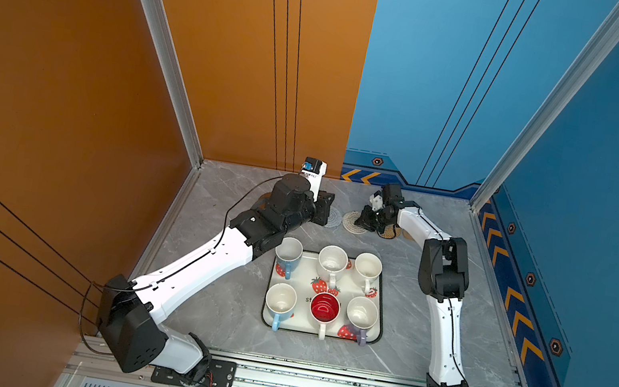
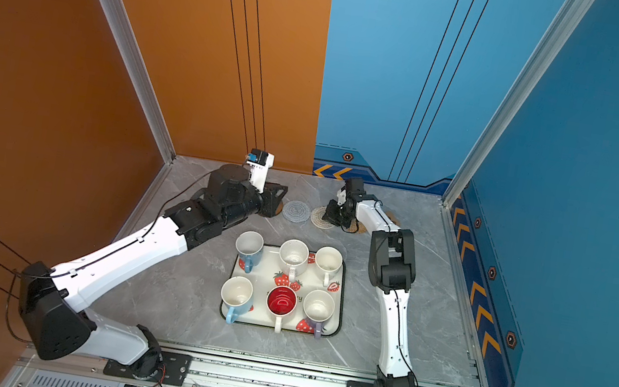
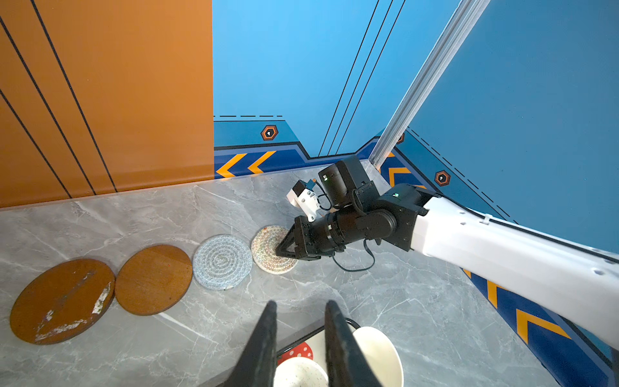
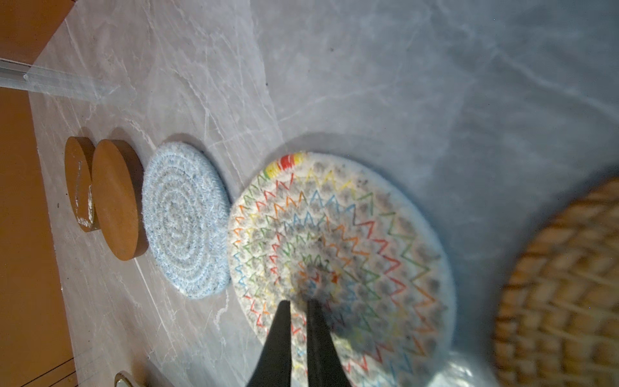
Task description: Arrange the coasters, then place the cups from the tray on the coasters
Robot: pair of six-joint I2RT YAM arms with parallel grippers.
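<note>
Two arms reach past the tray [image 1: 304, 282] toward the back wall. The left arm [image 1: 203, 266] stretches long and high on a slant, its wrist bent inward beyond the tray's far left corner. The right arm [image 1: 442, 329] rises beside the tray's right edge, folds at the elbow, and angles down to the grey marble tabletop [image 1: 217, 314] behind the tray.

All six mugs stand upright on the tray in two rows of three. The far row has a light blue mug [image 1: 288, 256] and two white mugs [image 1: 332, 263]. The near row has a second light blue mug, the red-lined mug [image 1: 324, 308] and the lavender mug [image 1: 362, 314].

Behind the tray the coasters lie in a row, from left: a scratched brown disc [image 3: 62, 301], a plain brown disc [image 3: 154, 279], a grey woven round [image 3: 222, 262], a cream woven round [image 3: 268, 256] and a tan woven round [image 4: 562, 284]. The left wrist hides the discs in both top views.

The left gripper [image 3: 299, 306] hangs empty with its fingers narrowly parted. The right gripper [image 4: 298, 303] is pinched nearly together, tips down on the cream round's middle.
</note>
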